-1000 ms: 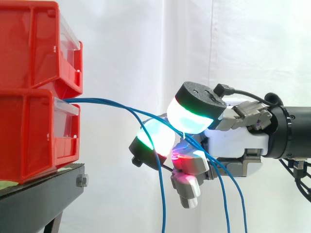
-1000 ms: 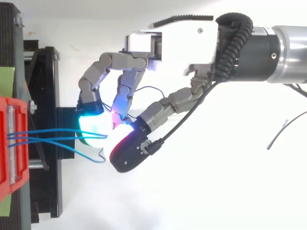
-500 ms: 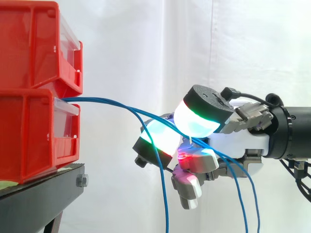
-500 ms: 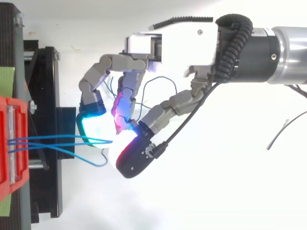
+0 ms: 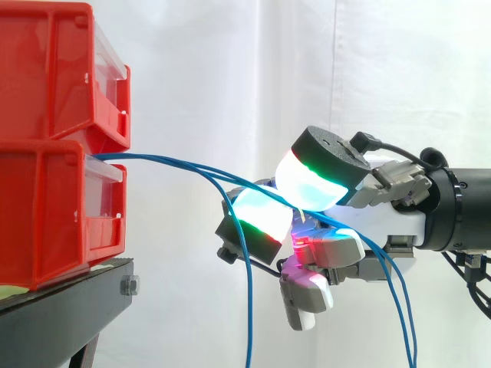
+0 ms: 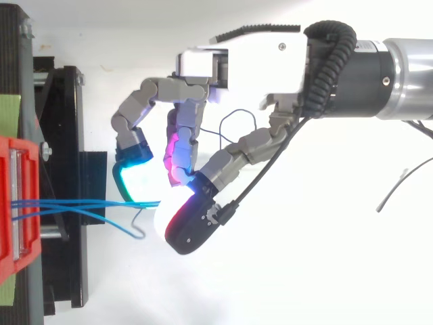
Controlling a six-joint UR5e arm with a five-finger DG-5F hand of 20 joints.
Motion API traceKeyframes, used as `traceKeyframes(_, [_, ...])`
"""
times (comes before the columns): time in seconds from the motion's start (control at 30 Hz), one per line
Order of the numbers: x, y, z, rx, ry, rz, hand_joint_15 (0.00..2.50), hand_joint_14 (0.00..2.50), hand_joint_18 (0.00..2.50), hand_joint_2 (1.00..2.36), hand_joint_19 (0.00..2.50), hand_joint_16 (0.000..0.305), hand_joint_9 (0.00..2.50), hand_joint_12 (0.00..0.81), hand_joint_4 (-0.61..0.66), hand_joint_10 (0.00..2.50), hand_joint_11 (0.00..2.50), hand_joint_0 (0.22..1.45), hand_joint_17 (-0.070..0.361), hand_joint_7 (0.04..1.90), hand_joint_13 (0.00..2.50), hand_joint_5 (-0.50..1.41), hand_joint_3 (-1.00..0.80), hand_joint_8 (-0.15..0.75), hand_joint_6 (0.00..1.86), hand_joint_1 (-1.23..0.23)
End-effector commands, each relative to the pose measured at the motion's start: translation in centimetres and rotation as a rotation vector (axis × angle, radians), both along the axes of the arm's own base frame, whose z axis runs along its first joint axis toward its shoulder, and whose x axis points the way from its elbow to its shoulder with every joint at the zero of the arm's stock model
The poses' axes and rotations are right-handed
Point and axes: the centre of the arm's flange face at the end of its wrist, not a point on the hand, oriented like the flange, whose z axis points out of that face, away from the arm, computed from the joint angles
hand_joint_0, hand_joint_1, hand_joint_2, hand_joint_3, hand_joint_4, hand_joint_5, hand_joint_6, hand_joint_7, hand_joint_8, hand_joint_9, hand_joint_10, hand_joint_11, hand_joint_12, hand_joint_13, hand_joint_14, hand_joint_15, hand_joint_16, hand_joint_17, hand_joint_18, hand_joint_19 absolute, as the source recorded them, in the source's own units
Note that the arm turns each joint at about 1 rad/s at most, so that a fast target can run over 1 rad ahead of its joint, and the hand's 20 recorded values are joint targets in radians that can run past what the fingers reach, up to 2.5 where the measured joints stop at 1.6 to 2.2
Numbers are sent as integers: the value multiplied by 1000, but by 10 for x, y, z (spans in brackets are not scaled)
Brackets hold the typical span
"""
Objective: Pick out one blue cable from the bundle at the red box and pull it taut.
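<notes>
Nearest the side camera is the thumb [image 5: 322,180] of the hand [image 5: 368,222], its broad black-backed pad glowing white with a green rim and tilted down toward the left. Just under it and a little further back sits a finger pad [image 5: 261,218], cyan with a green and red edge, and the two pads press toward each other. The blue cables [image 5: 176,163] run into the narrow gap between them, so the hand is curled and pinching cables there; how many it holds cannot be told. From above, the cables [image 6: 81,203] cross level from the bin to the spot where the thumb pad [image 6: 193,223] meets the cyan pad [image 6: 135,176], and one strand bends away in a small loop [image 6: 139,230] just short of the pads. In the side view one strand drops straight down [image 5: 249,307] before the pinch, and two more hang in front of the palm [image 5: 406,322]. The other fingers [image 5: 326,247] fold beneath the palm, glowing red and white. Between bin and hand the cables lie in a shallow curve, not straight. They leave the top front edge of the lower red bin [image 5: 46,207], which has a second bin [image 5: 54,69] stacked on it, both on the black stand [image 5: 61,314]. Behind everything hangs the white curtain [image 5: 230,77].
</notes>
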Motion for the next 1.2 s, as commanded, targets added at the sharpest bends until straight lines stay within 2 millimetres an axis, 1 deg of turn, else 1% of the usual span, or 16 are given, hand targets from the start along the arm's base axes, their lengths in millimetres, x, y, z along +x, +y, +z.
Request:
traceKeyframes(0.0, [0, 0, 0, 0, 0, 0, 785, 32, 946, 1000, 682, 50, 1459, 374, 18, 29, 1041, 716, 112, 1125, 1233, -131, -492, 322, 929, -838])
traceKeyframes(0.07, [0, 0, 1, 3, -2, 0, 795, 31, 946, 1003, 690, 50, 1478, 374, 30, 29, 1051, 712, 112, 1117, 1235, -131, -471, 323, 931, -847])
traceKeyframes(0.13, [0, 1, 0, 3, 0, 2, 783, 30, 955, 1006, 700, 50, 1524, 372, 60, 29, 1049, 679, 113, 1126, 1246, -125, -444, 327, 930, -814])
traceKeyframes(0.17, [0, 1, 0, 3, 0, 2, 788, 30, 961, 1003, 705, 51, 1530, 386, 79, 29, 1054, 641, 115, 1070, 1255, -124, -471, 321, 934, -751])
traceKeyframes(0.23, [0, 1, 0, 3, 0, 2, 782, 29, 963, 1000, 721, 53, 1541, 391, 95, 30, 1049, 594, 118, 1063, 1250, -124, -500, 332, 928, -649])
traceKeyframes(0.37, [0, 1, 0, 3, -2, 0, 787, 29, 966, 1000, 734, 54, 1548, 398, 116, 28, 1022, 565, 121, 1056, 1261, -120, -500, 331, 918, -545])
traceKeyframes(0.43, [1, 0, 0, 2, -2, -6, 787, 26, 972, 1000, 730, 55, 1552, 402, 127, 28, 1025, 547, 123, 1064, 1267, -118, -500, 331, 912, -519])
traceKeyframes(0.53, [1, 0, 1, 3, -5, -7, 775, 28, 980, 1000, 725, 56, 1556, 408, 138, 27, 1010, 532, 127, 1068, 1269, -118, -500, 342, 907, -544])
traceKeyframes(0.67, [1, 0, 0, 3, -2, -7, 775, 27, 989, 1000, 714, 58, 1545, 411, 153, 27, 1012, 519, 130, 1080, 1270, -119, -500, 346, 902, -634])
traceKeyframes(0.73, [1, 1, 0, 3, -2, -6, 784, 28, 983, 1000, 718, 57, 1523, 406, 152, 29, 1035, 531, 128, 1070, 1263, -125, -500, 341, 903, -719])
traceKeyframes(0.8, [1, 1, 0, 3, -2, -6, 784, 28, 970, 1000, 715, 56, 1497, 401, 148, 28, 1039, 550, 125, 1060, 1251, -130, -500, 335, 905, -757])
traceKeyframes(0.9, [1, 1, 1, 2, -3, -6, 796, 29, 954, 1000, 724, 54, 1472, 386, 139, 28, 1040, 601, 121, 1060, 1240, -135, -500, 323, 906, -750])
traceKeyframes(0.97, [1, 1, 0, 3, -2, -6, 789, 29, 951, 1001, 734, 53, 1471, 388, 135, 31, 1032, 610, 120, 1067, 1241, -136, -491, 325, 906, -740])
traceKeyframes(1.03, [1, 1, 1, 3, -3, -6, 786, 29, 950, 1010, 734, 53, 1477, 392, 130, 28, 1029, 607, 120, 1079, 1241, -137, -411, 330, 907, -741])
traceKeyframes(1.17, [1, 1, 0, 3, 0, -6, 792, 29, 950, 1016, 734, 54, 1464, 395, 131, 28, 1032, 606, 122, 1068, 1240, -141, -338, 330, 912, -737])
